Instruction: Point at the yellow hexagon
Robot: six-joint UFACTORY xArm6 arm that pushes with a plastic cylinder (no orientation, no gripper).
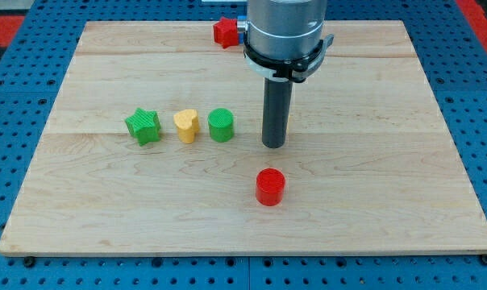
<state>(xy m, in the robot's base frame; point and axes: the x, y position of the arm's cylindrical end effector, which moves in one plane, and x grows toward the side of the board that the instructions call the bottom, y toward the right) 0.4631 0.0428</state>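
Note:
My tip (275, 145) rests on the wooden board near its middle. No yellow hexagon can be made out; the only yellow block (186, 125) in full view looks heart-shaped and lies to the left of my tip. It sits between a green star (143, 126) on its left and a green cylinder (221, 125) on its right. The green cylinder is the block closest to my tip on the left, with a clear gap between them. A red cylinder (269, 186) lies just below my tip, apart from it.
A red star-like block (225, 32) lies at the board's top edge, partly hidden behind the arm's grey body (285, 32). The wooden board (389, 177) lies on a blue perforated table (477, 121).

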